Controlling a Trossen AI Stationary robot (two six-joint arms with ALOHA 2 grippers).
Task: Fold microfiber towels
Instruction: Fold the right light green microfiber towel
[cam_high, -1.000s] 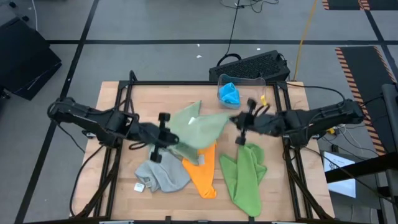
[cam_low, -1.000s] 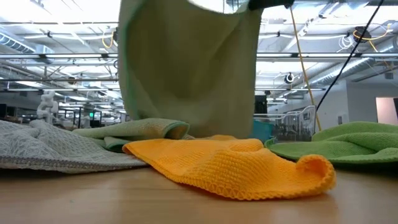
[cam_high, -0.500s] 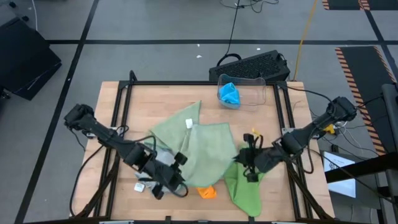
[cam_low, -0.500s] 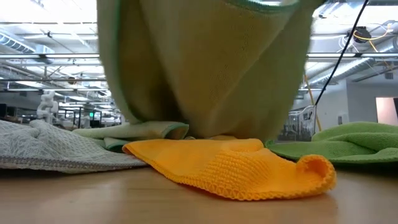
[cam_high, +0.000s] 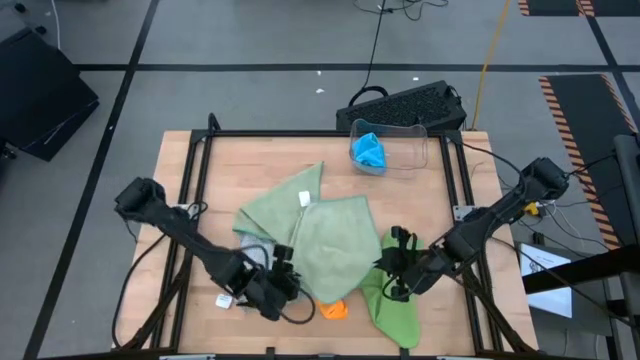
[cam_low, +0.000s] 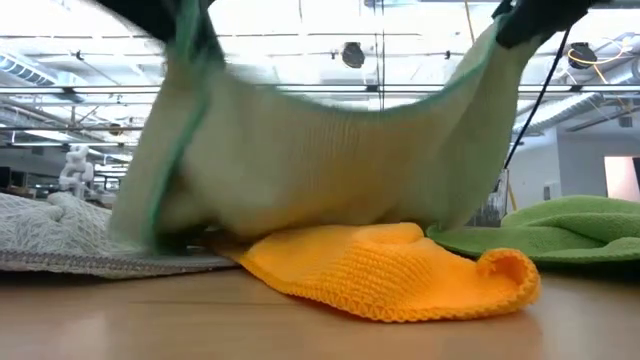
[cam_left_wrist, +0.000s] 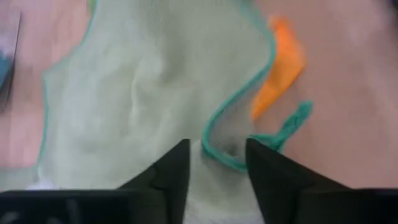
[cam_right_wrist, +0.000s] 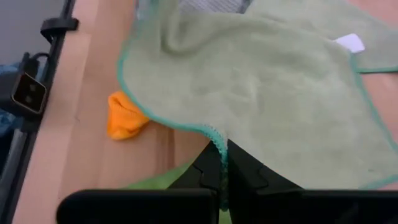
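A sage green towel lies spread across the middle of the table. It covers most of an orange towel and part of a grey towel. Its far part rests on the wood, and its two near corners are raised. At the near left corner is my left gripper, open, with the towel's hemmed corner between its fingers. At the near right corner my right gripper is shut on the towel. A lime green towel lies under the right gripper. My left gripper has a finger on each side of the sage towel's near left corner; I cannot tell whether the fingers touch it. My right gripper pinches the towel's near right hemmed corner between its two shut fingers, slanting down from the table's far right. The cloth slopes from that raised corner down onto the orange towel.
A clear container with a bright blue towel stands at the far edge, and a black case lies behind it. A white tag lies near the grey towel. Bare wood shows along the far left and the near edge.
Both grippers have come down and toward the near edge with the sage towel's two corners. The towel hung high between them before. Now it is spread low over the orange and grey towels, and its far part has stayed on the table.
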